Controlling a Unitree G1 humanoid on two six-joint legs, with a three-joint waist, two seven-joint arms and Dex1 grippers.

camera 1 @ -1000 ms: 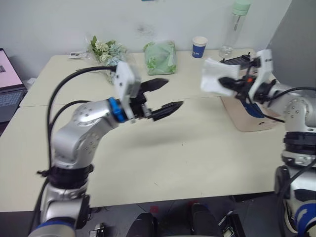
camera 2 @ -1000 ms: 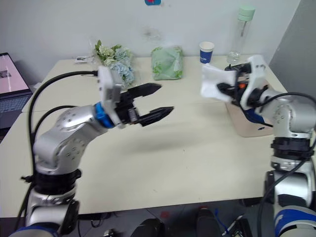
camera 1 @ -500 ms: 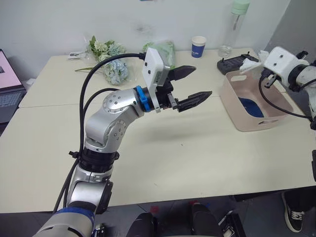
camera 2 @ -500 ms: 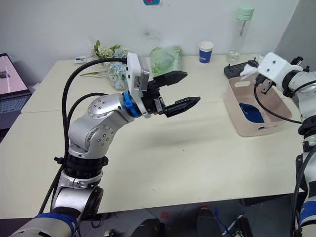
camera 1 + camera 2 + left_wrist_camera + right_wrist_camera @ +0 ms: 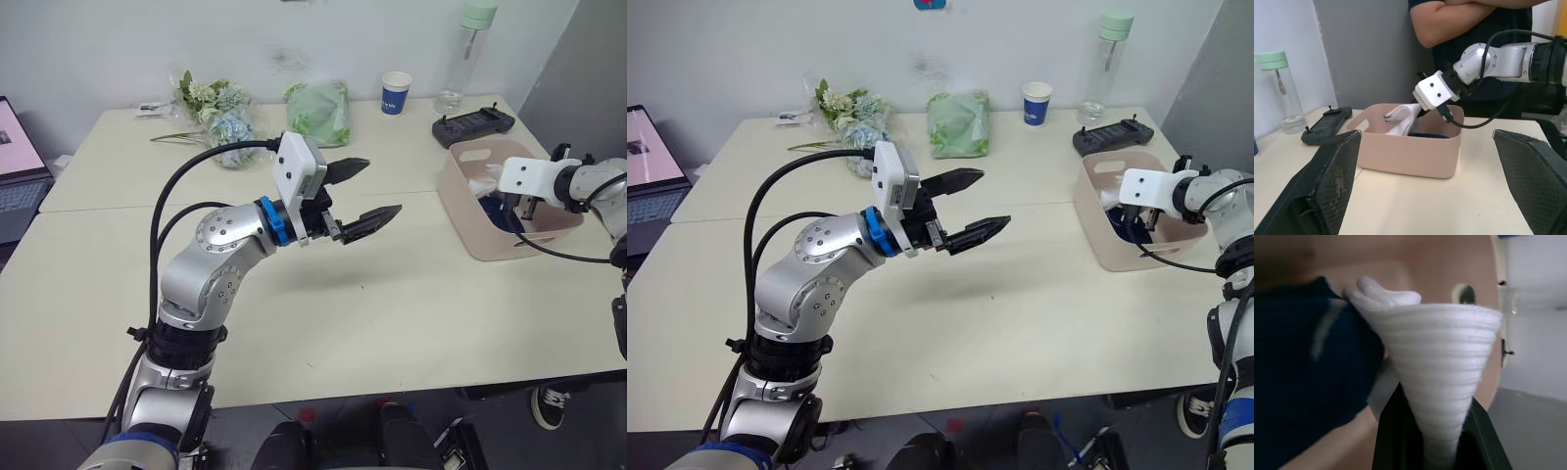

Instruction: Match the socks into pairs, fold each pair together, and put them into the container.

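The pale pink container [image 5: 472,233] stands at the table's right side. My right gripper [image 5: 1436,431] reaches down inside it, shut on a folded pair of white socks [image 5: 1402,120] that stick up above the rim. Dark navy socks [image 5: 1308,372] lie on the container's floor beside the white pair [image 5: 485,185]. My left gripper [image 5: 384,186] hangs open and empty above the middle of the table, pointing toward the container [image 5: 1410,154].
Along the table's far edge are a pale green bag [image 5: 318,113], flowers [image 5: 216,108], a blue-and-white paper cup [image 5: 396,93], a bottle [image 5: 468,49] and a black controller [image 5: 473,124]. A laptop [image 5: 15,166] sits at far left. A person [image 5: 1474,19] stands off the table's near right corner.
My right gripper has carried the white socks from left of the container, over its rim and down inside. My left gripper stayed open, swinging right and then back a little.
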